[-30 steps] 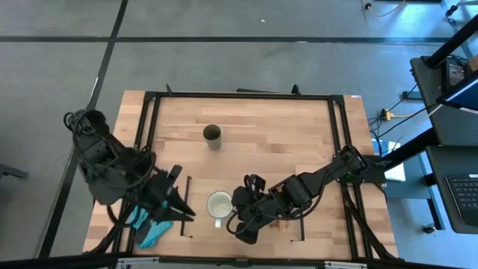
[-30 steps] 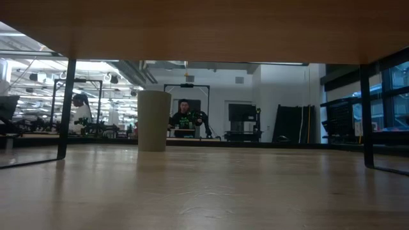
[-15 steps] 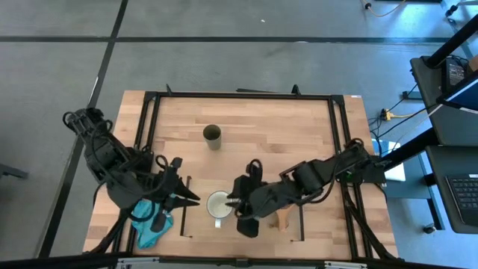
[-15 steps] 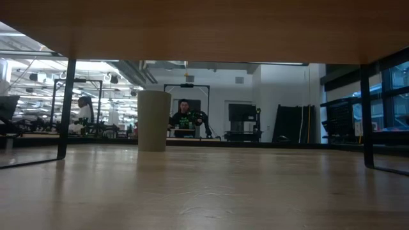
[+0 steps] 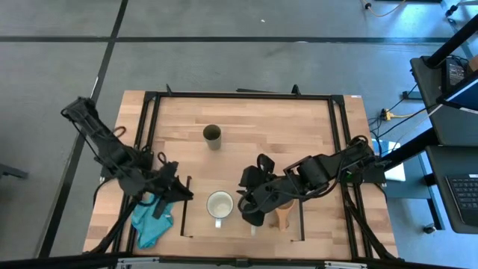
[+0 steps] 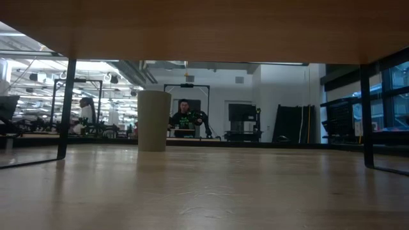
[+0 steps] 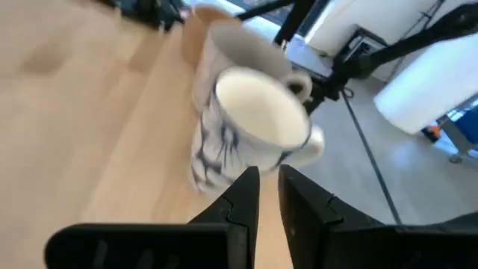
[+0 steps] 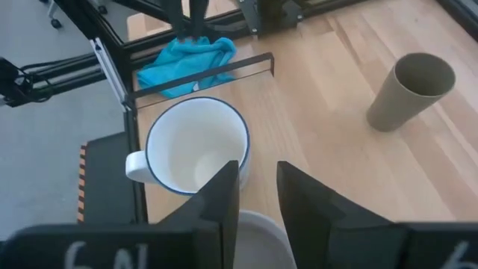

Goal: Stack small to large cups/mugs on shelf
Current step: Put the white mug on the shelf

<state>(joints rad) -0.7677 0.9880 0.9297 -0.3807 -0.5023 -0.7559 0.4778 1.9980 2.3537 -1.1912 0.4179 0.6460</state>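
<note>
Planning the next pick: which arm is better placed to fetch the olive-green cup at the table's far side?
Probably the right. Its pincer hangs by the white mug, and the olive-green cup shows in its wrist view. The left pincer points at the white mug.

left pincer slightly parted, right pincer — parted

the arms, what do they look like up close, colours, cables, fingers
Both arms are dark, near black, built of chunky jointed segments. Black cables loop loosely off the left arm near its base and run along the right arm. Each end effector has two flat, dark, blocky fingers, seen in the wrist views on the left end effector and the right end effector. White lettering shows on the right end effector.
</note>
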